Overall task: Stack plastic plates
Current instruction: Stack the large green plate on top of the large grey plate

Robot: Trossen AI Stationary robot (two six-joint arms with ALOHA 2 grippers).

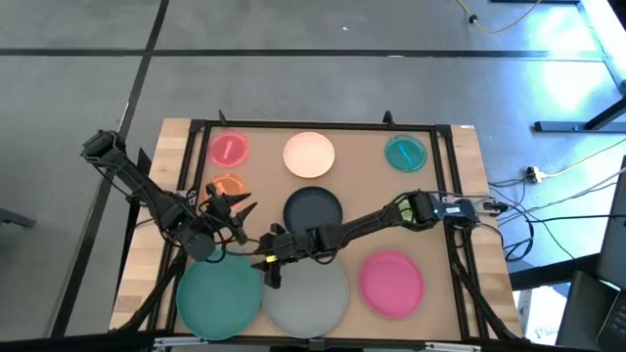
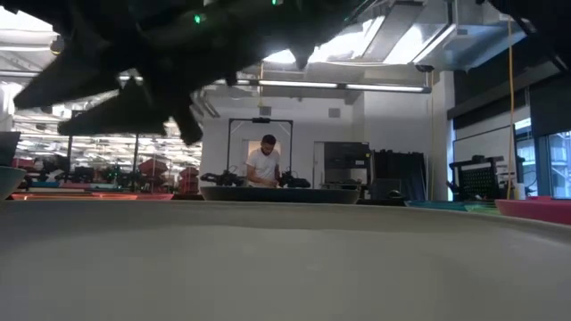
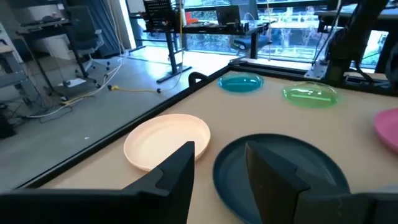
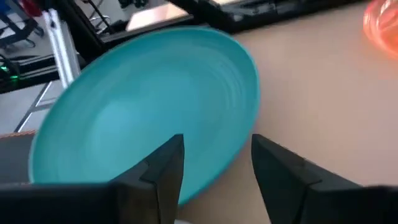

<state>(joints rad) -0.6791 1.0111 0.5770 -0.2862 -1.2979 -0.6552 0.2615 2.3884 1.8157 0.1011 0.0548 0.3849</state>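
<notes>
Eight plates lie flat on the wooden table in the high view: large teal plate [image 1: 219, 298], grey plate [image 1: 306, 296] and pink plate [image 1: 392, 284] along the near edge, dark grey plate [image 1: 313, 210] mid-table, cream plate [image 1: 309, 154], small pink plate [image 1: 228, 149], small orange plate [image 1: 227, 186] and small blue plate [image 1: 405, 153]. A small green plate [image 3: 310, 94] shows beside the blue one [image 3: 241, 83]. My right gripper [image 1: 269, 266] [image 4: 217, 142] is open over the teal plate's [image 4: 149, 118] rim, one finger above the plate, one above bare table. My left gripper [image 1: 235, 208] [image 3: 219, 149] is open, left of the dark grey plate [image 3: 280, 168].
A black frame [image 1: 313, 124] borders the table. The right arm reaches across its middle and the left one over its left part, the grippers close together between the orange and grey plates. In the low view the grey plate [image 2: 285, 259] fills the foreground. A person [image 2: 266, 165] stands at a bench far behind the table.
</notes>
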